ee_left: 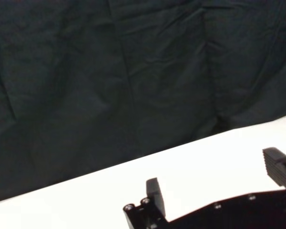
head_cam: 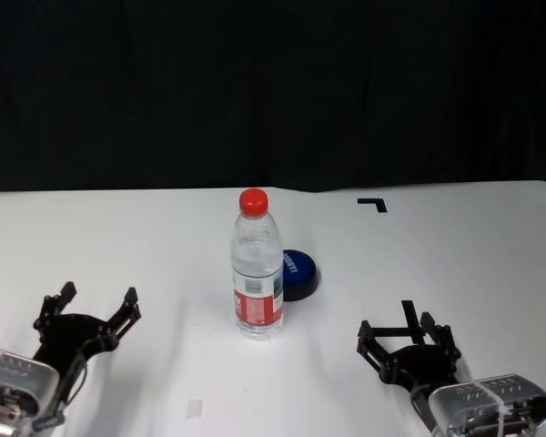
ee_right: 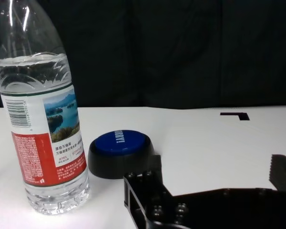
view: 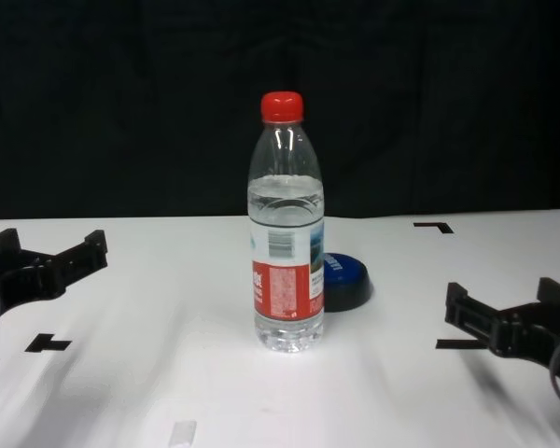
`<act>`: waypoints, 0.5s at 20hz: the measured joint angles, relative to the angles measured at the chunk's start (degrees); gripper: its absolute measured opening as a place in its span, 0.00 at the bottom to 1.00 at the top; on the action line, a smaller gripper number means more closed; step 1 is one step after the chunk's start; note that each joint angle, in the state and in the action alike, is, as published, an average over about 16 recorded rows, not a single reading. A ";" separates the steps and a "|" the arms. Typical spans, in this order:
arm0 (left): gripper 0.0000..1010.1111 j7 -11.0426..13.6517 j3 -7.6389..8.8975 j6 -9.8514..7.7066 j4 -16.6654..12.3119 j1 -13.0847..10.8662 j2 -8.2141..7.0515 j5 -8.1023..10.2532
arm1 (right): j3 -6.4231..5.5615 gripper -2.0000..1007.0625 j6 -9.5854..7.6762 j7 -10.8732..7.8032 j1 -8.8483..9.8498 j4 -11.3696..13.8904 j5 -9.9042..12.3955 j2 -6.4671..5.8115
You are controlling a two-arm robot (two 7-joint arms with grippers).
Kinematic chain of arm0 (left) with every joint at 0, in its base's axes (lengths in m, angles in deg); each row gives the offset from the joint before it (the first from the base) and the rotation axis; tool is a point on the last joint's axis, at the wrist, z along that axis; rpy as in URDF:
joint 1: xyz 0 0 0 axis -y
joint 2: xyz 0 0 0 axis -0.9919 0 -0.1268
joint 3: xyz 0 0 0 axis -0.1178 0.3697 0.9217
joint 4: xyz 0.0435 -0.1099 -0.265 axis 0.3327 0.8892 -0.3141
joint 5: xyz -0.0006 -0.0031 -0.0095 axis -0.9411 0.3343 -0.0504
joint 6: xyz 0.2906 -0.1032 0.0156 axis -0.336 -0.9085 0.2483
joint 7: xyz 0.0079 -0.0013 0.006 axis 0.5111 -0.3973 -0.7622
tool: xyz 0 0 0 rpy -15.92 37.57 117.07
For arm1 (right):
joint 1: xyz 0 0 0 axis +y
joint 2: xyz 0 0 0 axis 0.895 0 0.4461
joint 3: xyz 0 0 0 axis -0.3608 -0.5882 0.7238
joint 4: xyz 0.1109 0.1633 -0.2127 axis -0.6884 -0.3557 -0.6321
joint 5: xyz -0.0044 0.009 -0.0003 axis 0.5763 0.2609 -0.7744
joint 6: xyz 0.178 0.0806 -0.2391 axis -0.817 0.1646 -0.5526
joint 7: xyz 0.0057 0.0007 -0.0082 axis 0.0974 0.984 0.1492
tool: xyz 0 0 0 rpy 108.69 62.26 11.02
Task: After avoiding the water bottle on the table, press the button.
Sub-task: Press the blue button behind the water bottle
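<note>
Button [head_cam: 295, 270] and bottle [head_cam: 257, 267] are sitting close together near the middle of the white bench [head_cam: 473, 264]. The button is lying just behind the bottle and a little toward the robot's right, so from the head and chest views the bottle is covering its left part. That placement is probably deliberate: the upright bottle is standing as an obstacle, and a reach from the front or the left would likely knock it, while a path from the right looks open.

The right claw [head_cam: 408, 341] is hovering low over the near right part of the bench, well apart from both things, its fingers spread and grasping nothing. Its wrist view is looking past its own fingers at the button's blue dome on a black base, with the bottle just beside it. The left claw [head_cam: 89, 312] is waiting over the near left part of the bench, likewise released and empty, and seeing only bare bench and the dark curtain [head_cam: 273, 91].

The white lettering on the button is too small to read. The bottle's cap is cut off in the right wrist view, and both arms are running out of view at the lower edge.
</note>
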 joint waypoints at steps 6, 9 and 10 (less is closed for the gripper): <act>1.00 0.08 -0.04 -0.01 0.06 0.03 0.01 0.00 | 0.00 1.00 0.00 0.00 0.00 0.00 0.00 0.00; 1.00 0.28 -0.10 0.00 0.20 0.20 -0.04 0.03 | 0.00 1.00 0.00 0.00 0.00 0.00 0.00 0.00; 1.00 0.38 -0.13 0.03 0.29 0.32 -0.08 0.02 | 0.00 1.00 0.00 0.00 0.00 0.00 0.00 0.00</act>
